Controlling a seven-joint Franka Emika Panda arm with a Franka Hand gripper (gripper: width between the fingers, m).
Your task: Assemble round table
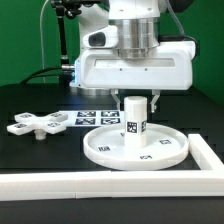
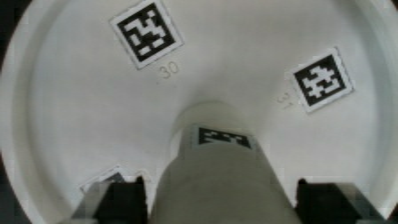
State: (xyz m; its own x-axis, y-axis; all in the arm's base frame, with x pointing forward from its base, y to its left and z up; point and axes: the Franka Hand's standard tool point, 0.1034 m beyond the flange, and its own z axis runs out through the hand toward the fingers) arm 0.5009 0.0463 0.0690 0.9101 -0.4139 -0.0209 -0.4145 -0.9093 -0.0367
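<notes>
The gripper (image 1: 135, 101) has a broad white box body with rounded corners, and just above it sits a round grey metal collar (image 1: 135, 36) under the white arm (image 1: 130, 8) casing. Black cables (image 1: 62, 45) run at the exterior view's left of the gripper, and two thin dark fingers (image 2: 118, 196) jut from the underside of its body.

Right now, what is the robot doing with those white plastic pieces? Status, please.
Gripper shut on short white cylindrical post. Post upright on large rimmed round white disc. Small cross-shaped piece lies apart; nothing blocking.
</notes>
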